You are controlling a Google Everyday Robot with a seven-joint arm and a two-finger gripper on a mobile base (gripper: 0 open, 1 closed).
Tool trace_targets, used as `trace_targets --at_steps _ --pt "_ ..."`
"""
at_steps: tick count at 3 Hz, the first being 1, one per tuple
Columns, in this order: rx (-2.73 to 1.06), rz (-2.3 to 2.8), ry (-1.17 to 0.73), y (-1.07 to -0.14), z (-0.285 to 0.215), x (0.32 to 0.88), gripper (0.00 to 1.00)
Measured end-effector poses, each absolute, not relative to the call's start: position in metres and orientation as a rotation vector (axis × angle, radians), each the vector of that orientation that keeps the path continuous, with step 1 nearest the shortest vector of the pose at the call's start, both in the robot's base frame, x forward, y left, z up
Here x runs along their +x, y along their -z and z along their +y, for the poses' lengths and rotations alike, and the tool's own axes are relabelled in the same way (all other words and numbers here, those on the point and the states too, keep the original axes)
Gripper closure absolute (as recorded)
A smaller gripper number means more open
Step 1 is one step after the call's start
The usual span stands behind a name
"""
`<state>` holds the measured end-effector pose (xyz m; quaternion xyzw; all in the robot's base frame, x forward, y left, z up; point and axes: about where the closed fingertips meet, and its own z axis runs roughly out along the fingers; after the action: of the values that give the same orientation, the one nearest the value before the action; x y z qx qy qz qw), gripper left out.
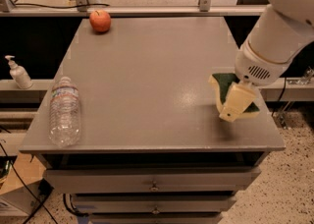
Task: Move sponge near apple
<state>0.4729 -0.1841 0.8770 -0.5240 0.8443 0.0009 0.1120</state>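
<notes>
View: camera view, the only one.
Apple [100,20]: sits upright at the far left of the counter [147,80], stem up; serves as the landmark below.
Sponge [224,84]: held off the counter, still well apart from the apple, diagonally across toward the near right. Shows its green top; seems tilted, with the apple-facing edge a little raised, though hard to be sure.
End effector [237,105]: raised with the sponge, over its middle, on the side away from the apple. Clamped on the foam.
Arm [274,36]: reaches in from the right, far from the apple.
Step in hand: judged to be the lift and carry of the sponge; travel toward the apple just begun.
Next move: calls for a long diagonal carry to just beside the apple, stopping short of touching so as not to roll it off the far edge.
Water bottle [64,111]: lies on its side on the apple's own left side, much nearer the camera; off the straight line from sponge to apple.
Soap dispenser [18,73]: stands left of and lower than the apple, off the counter; of no concern.
Path: bare counter from sponge to apple, with nothing in the way.
</notes>
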Motion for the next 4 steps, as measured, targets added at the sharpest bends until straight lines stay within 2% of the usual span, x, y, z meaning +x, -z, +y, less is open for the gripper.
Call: trace_targets --at_steps 1,2,4 --pt "-1.540 2.475 -0.001 -0.877 -0.184 0.473 1.00" --pt "-1.514 2.498 -0.020 -0.871 -0.184 0.476 1.00" --pt "-1.469 2.273 -0.198 -0.873 -0.119 0.550 1.00"
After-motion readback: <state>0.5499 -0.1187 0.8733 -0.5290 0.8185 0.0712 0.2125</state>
